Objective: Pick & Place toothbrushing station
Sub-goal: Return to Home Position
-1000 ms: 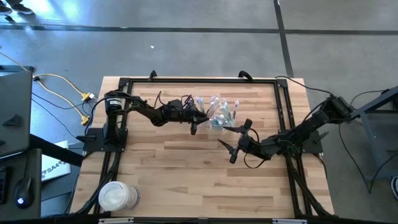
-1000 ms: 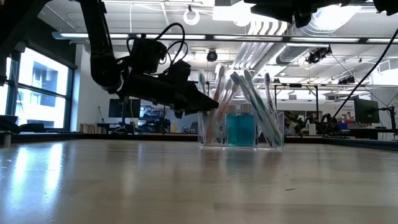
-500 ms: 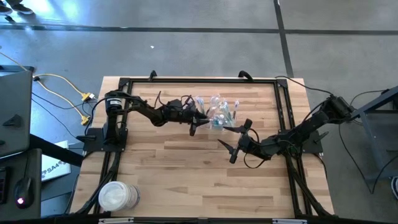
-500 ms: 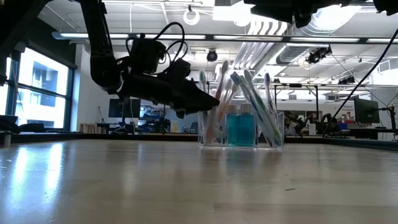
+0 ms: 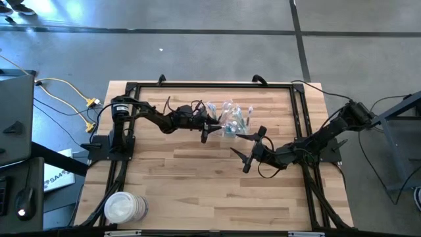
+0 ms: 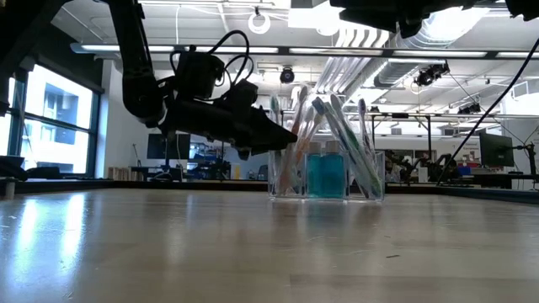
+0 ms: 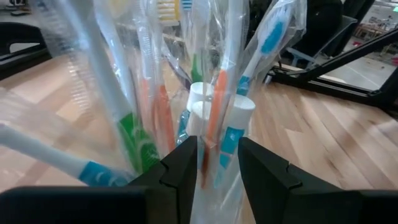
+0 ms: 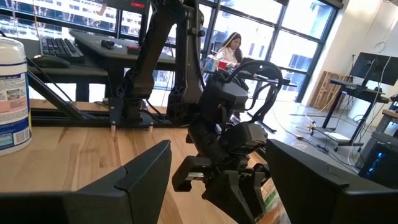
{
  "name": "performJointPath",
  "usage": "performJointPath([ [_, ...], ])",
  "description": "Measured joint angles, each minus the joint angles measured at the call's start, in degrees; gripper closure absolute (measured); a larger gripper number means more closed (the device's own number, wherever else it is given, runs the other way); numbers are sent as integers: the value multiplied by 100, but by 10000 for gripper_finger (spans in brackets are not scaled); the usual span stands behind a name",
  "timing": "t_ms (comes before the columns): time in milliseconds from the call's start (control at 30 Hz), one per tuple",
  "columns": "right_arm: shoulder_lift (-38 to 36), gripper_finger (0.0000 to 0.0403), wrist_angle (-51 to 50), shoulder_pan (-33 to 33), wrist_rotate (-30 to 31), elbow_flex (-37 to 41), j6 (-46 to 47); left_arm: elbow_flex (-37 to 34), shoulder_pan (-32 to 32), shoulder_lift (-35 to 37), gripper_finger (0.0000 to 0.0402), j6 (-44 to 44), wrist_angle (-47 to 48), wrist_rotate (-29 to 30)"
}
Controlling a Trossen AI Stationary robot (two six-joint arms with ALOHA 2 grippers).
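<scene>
Left hand point(image 5: 210, 130) – fingers barely parted – faces the organizer's point(image 6: 278, 181) toothbrushes point(image 7: 219, 99); right hand point(image 5: 248, 147) hangs nearer, spread wide.

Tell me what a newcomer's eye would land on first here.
The clear plastic organizer crammed with wrapped toothbrushes stands at the far middle of the light wooden table, brush heads fanning upward. The left tool hangs open right beside it, pointing into the bundle. The right tool hovers wide open on the nearer side, right of centre.
</scene>
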State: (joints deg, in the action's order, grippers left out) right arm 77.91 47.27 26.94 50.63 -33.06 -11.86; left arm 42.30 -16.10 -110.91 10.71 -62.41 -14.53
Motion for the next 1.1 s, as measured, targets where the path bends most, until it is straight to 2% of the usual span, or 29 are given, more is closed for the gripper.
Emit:
performJointPath([
  [300, 0, 148, -3, 7, 23, 1, 3, 2, 0, 173, 284, -312, 238, 175],
  [467, 0, 147, -37, 7, 22, 2, 12, 2, 0, 563, 284, -642, 785, 395],
  [733, 0, 148, -30, 144, 16, 2, -138, 4, 0, 1526, 284, -864, 1965, 322],
  [833, 0, 149, 8, 204, 345, 2, -199, 4, -2, 1995, 284, -912, 2523, 56],
  [933, -45, 165, -4, 319, 928, 3, -497, 4, -2, 2433, 284, -917, 3070, -338],
  [1000, -129, 188, -3, 411, 1318, 7, -819, 7, -2, 2703, 284, -992, 3499, -578],
  [1100, -353, 244, -74, 591, 1903, 7, -1233, 7, 0, 3112, 284, -1227, 4105, -652],
])
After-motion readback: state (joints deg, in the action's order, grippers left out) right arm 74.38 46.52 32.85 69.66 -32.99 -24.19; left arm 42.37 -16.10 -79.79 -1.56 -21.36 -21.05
